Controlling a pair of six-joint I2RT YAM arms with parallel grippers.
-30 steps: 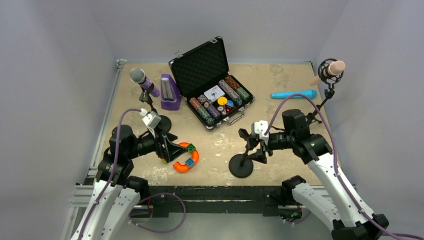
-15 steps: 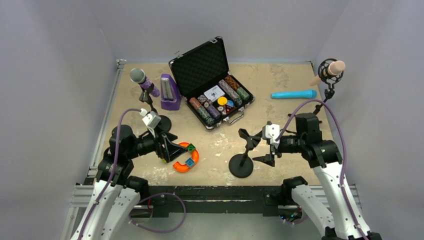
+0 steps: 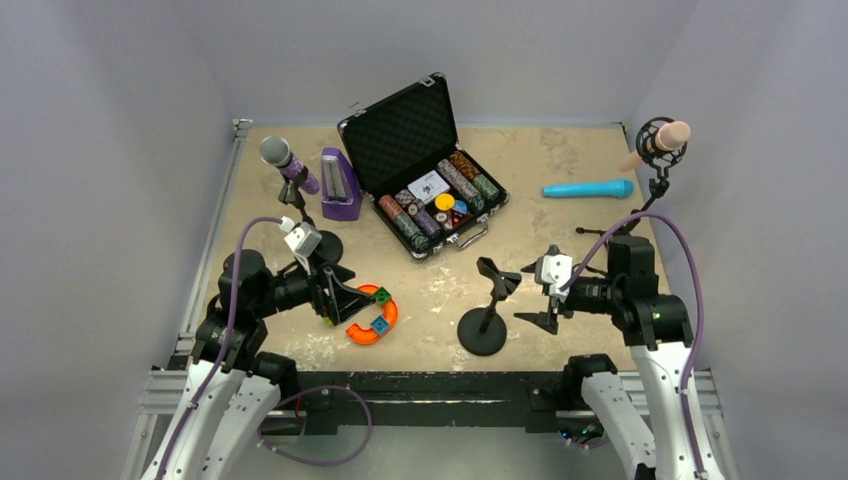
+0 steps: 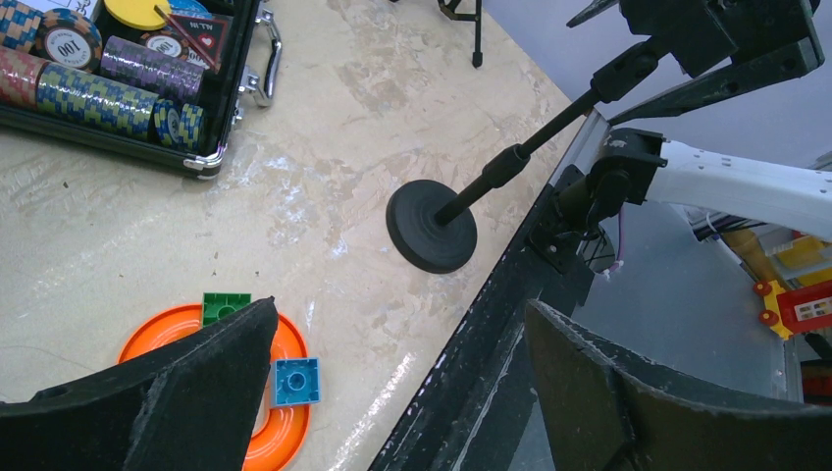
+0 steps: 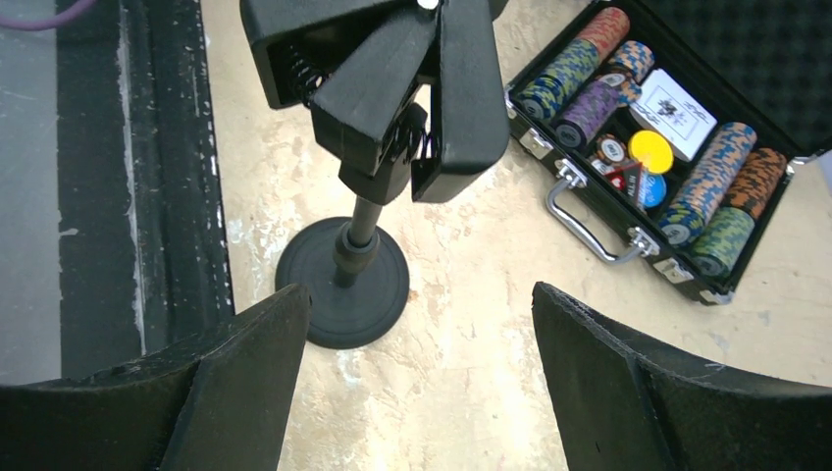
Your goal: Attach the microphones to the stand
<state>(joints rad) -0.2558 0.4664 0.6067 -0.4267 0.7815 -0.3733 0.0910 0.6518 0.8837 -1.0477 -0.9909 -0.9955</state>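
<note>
Purple microphone sits clipped on left stand; pink microphone in far-right mount. Cyan microphone lies loose on desk. Centre stand clip empty. Right end effector wide, empty, beside it. Left end effector wide, empty.

The worktop is pale, mottled and scuffed. The stand by its near edge is matt black. The poker chip case has egg-crate foam in its lid and a shiny metal handle. The purple microphone glitters under silver mesh; the cyan microphone looks like smooth plastic.
</note>
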